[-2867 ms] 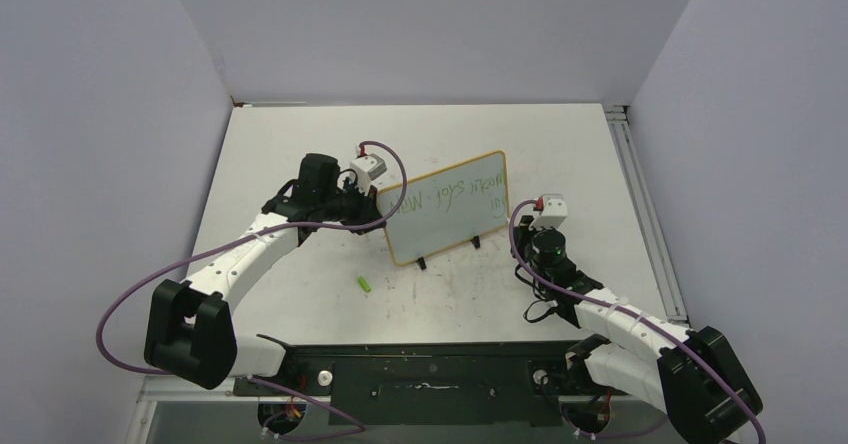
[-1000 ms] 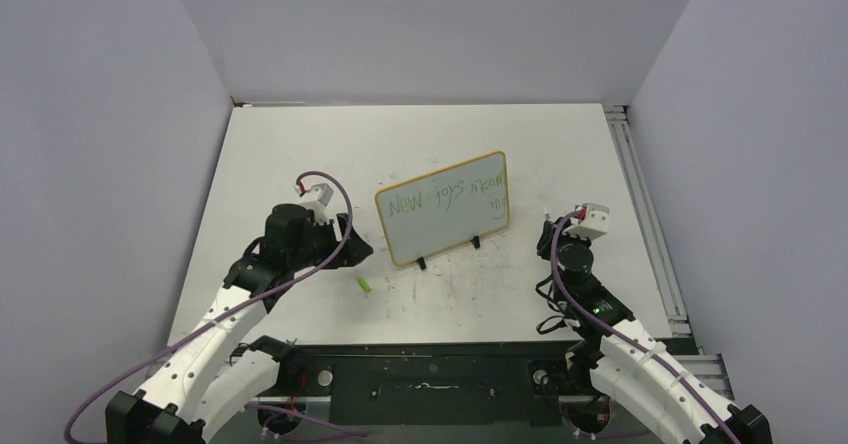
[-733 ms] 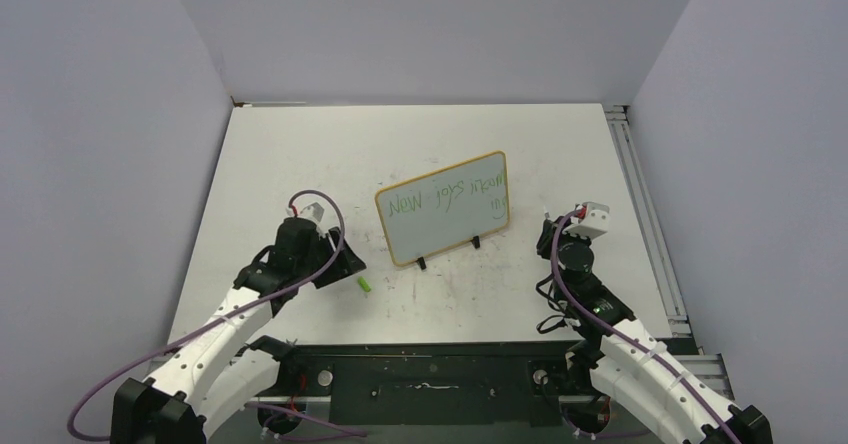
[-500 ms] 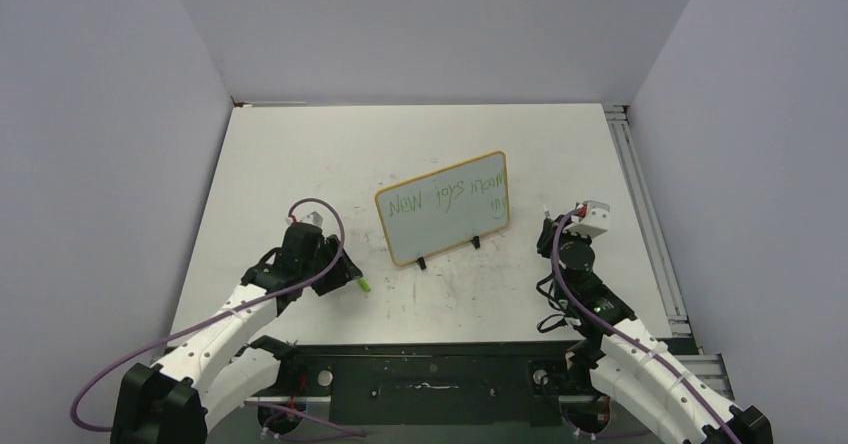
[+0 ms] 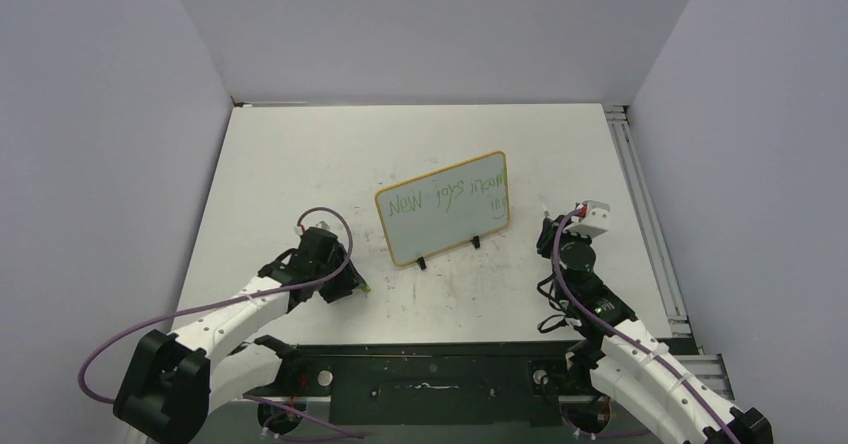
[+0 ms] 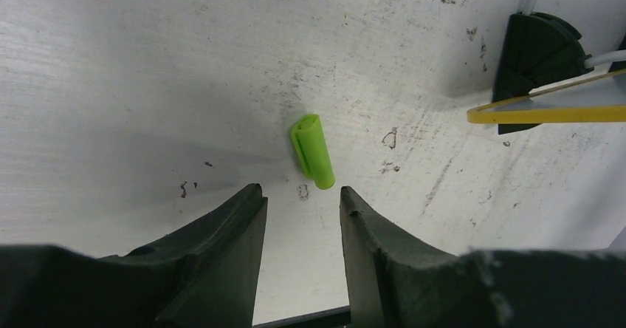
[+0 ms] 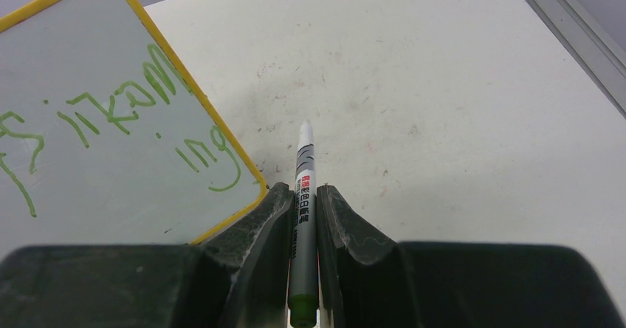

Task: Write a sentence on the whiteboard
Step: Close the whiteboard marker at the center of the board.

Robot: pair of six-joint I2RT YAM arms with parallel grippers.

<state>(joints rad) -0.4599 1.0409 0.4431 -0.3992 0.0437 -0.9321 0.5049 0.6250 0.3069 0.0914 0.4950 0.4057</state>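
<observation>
The white table [image 5: 300, 164] carries the whiteboard [image 5: 443, 207], propped on black feet near its middle, between the two arms; the sentence [image 5: 445, 199] runs across it in green, with a short second line at the right; the right gripper [image 7: 301, 191], just right of the board, is clamped on a marker [image 7: 305, 158], tip bare; the left gripper [image 6: 301, 193] sits low with its jaws partly apart and holds nothing; a green cap [image 6: 311, 151] lies just ahead of them.
</observation>
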